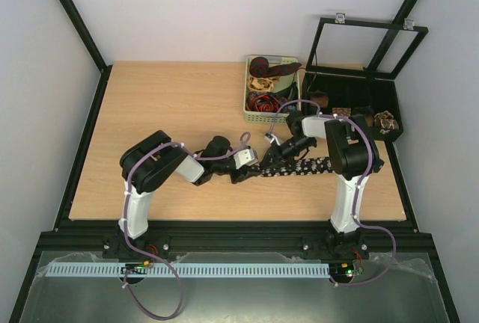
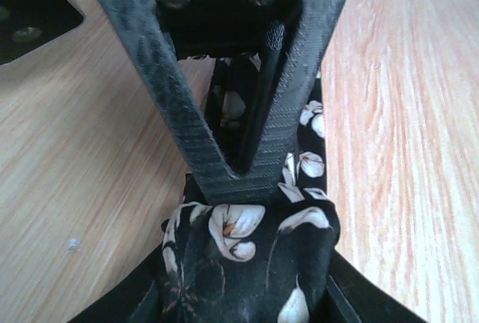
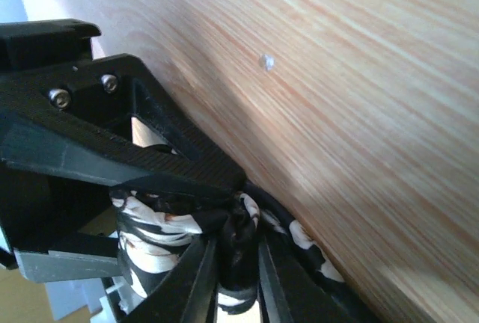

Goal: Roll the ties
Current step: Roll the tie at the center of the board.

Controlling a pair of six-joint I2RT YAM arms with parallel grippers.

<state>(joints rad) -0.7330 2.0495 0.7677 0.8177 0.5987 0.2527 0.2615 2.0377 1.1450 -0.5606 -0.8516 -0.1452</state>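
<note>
A black tie with white flowers [image 1: 310,166] lies along the table in front of the right arm, its left end gathered into a small roll [image 2: 247,256]. My left gripper [image 1: 251,171] [image 2: 243,293] holds that roll, the fabric filling the gap between both jaws. My right gripper [image 1: 281,151] [image 3: 238,263] meets it from the other side, shut on a fold of the same tie [image 3: 239,241]; its V-shaped finger [image 2: 247,114] stands over the roll in the left wrist view. More ties, dark red [image 1: 263,65], beige [image 1: 262,82] and red-black [image 1: 263,102], lie in a green basket.
The green basket [image 1: 248,110] stands at the back centre. A black box [image 1: 389,99] with its lid raised is at the back right, small coils [image 1: 386,121] inside it. The black frame rail [image 1: 224,226] runs along the near edge.
</note>
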